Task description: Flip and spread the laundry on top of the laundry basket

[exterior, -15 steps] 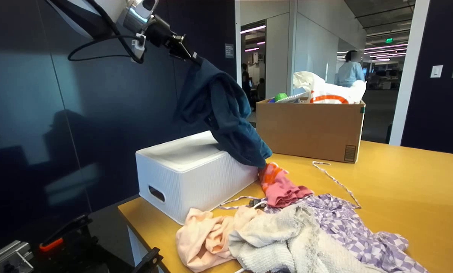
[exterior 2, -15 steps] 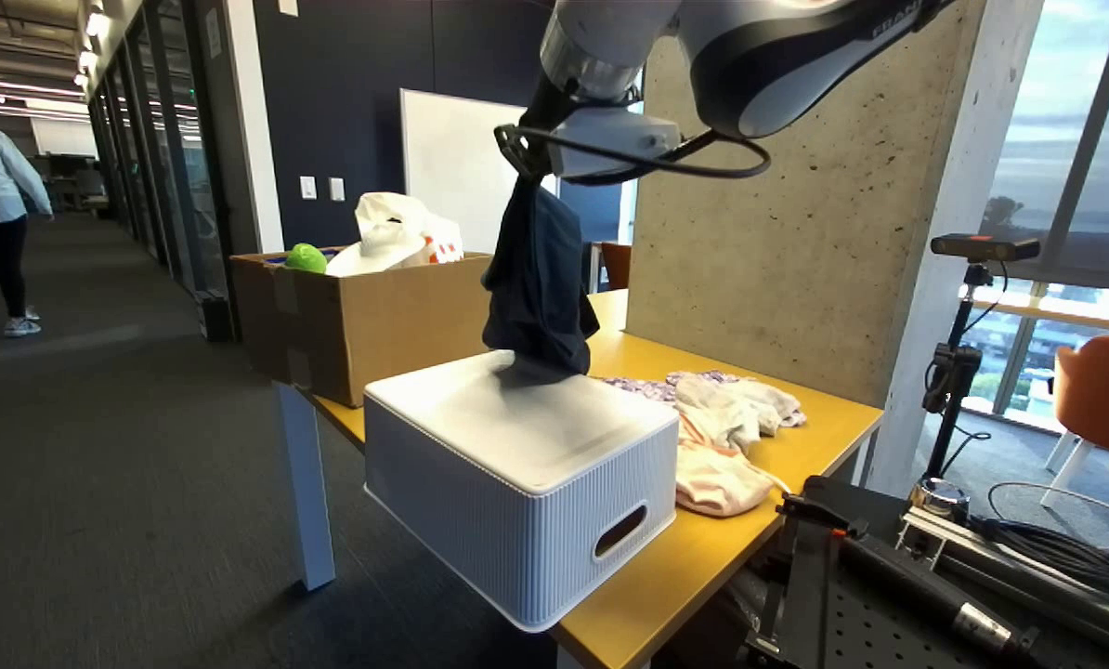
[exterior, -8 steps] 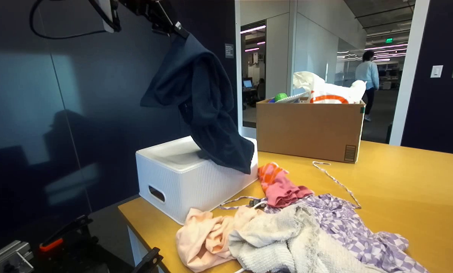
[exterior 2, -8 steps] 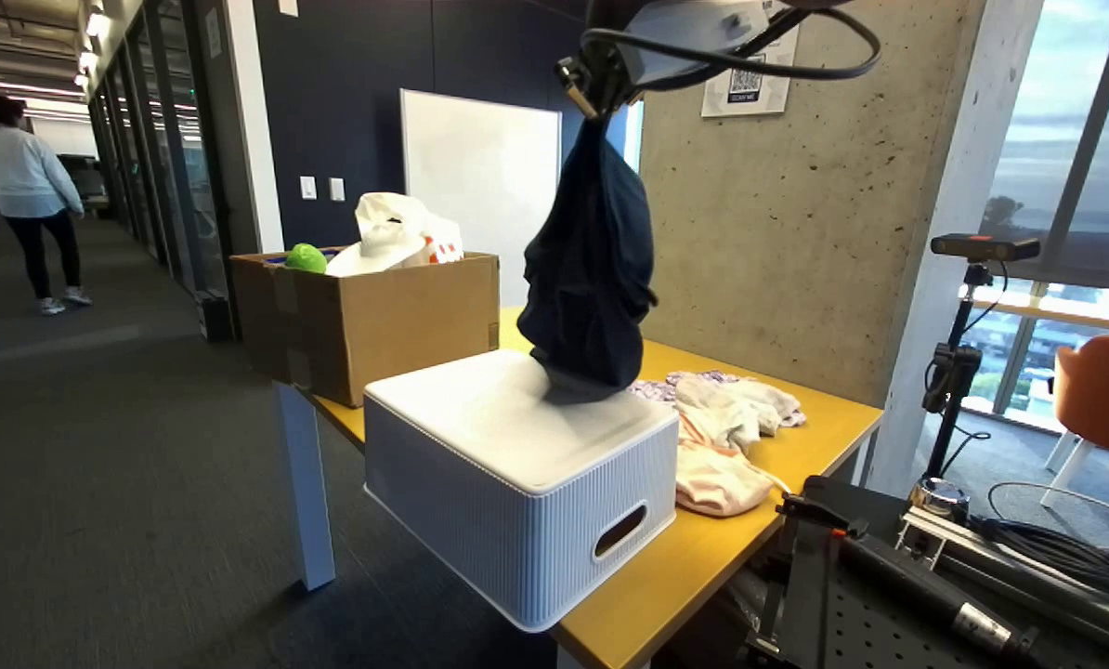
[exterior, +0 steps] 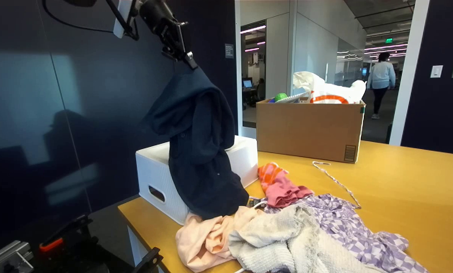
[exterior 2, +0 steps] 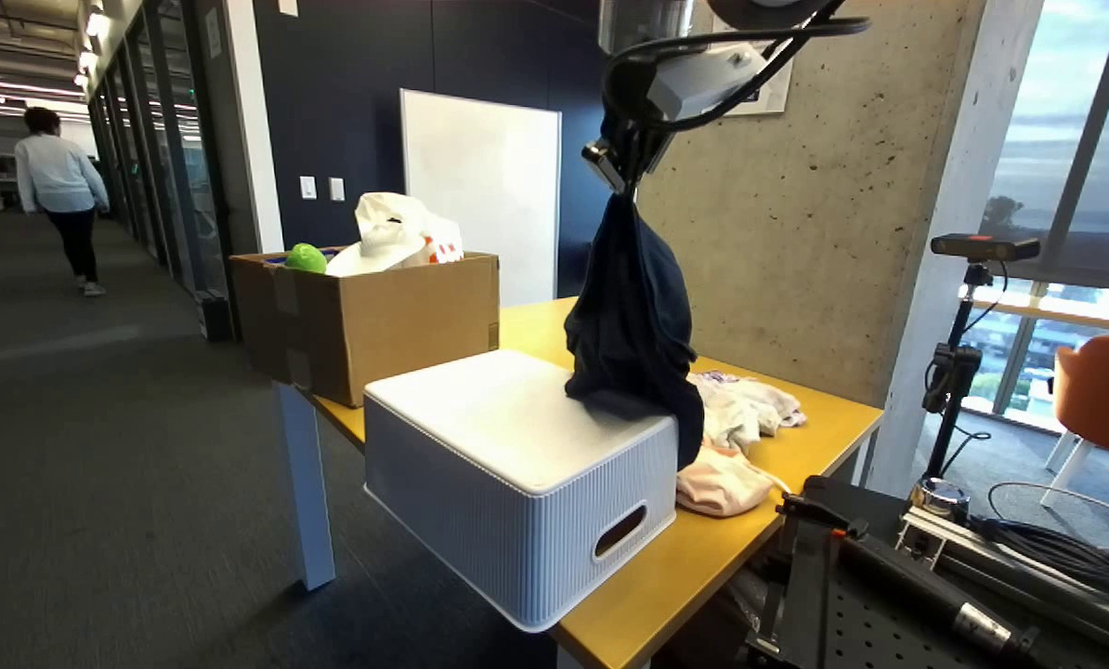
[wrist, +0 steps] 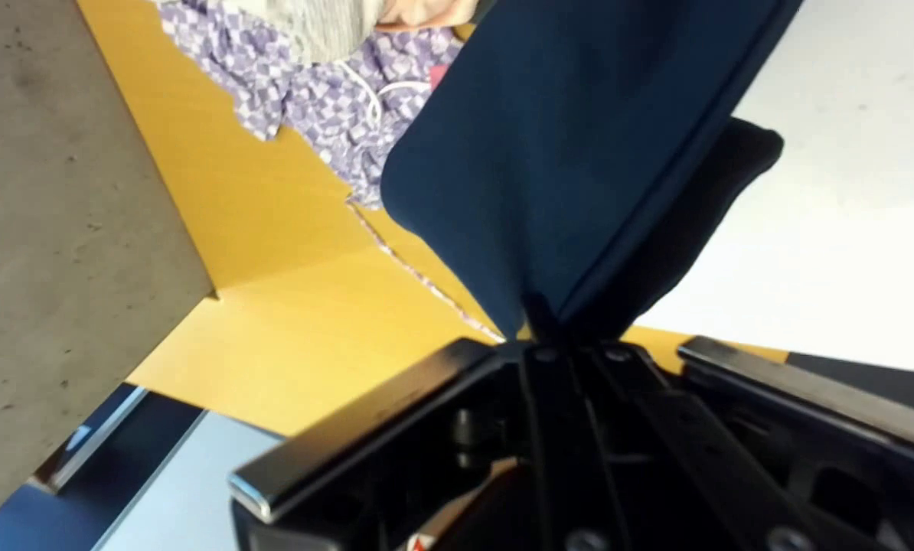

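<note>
Let down from here, the navy garment [exterior: 207, 163] may slide off the white bin [exterior 2: 457, 506], because its lower end hangs past the top edge, near the middle of both exterior views; its folds, gathered under one pinch, could also land bunched. In an exterior view the hem might catch the peach cloth [exterior: 202, 240], lower centre; contact is unclear. The tool [exterior: 193, 65], upper left, grips the garment's top end. Its long axis runs steeply, free end pointing down and slightly right.
</note>
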You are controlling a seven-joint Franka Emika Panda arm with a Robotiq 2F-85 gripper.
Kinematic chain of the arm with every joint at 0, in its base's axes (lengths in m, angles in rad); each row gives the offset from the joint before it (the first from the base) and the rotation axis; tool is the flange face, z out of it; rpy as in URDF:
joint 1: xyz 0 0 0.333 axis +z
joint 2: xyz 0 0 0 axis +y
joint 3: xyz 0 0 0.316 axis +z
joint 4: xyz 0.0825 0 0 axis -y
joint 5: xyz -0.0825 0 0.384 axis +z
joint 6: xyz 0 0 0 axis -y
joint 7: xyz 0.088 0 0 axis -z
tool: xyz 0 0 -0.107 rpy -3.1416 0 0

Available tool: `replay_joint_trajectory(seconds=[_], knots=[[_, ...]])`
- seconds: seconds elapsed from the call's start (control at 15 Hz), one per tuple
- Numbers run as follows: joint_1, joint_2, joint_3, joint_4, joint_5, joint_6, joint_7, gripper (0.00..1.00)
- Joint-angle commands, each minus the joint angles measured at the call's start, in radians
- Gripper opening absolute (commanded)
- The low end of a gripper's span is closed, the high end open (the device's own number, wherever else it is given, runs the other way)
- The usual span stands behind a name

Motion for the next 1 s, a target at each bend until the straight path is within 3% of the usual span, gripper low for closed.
replay_joint_trajectory(seconds=[0.0,0.53,0.93], knots=[[0.005,0.109,-0.004,0.125,0.181,-0.051,-0.234,0.01],[0.019,0.156,0.016,0.241,0.451,-0.259,-0.691,0.01],[-0.034,0.240,-0.004,0.274,0.535,-0.283,-1.074,0.01]])
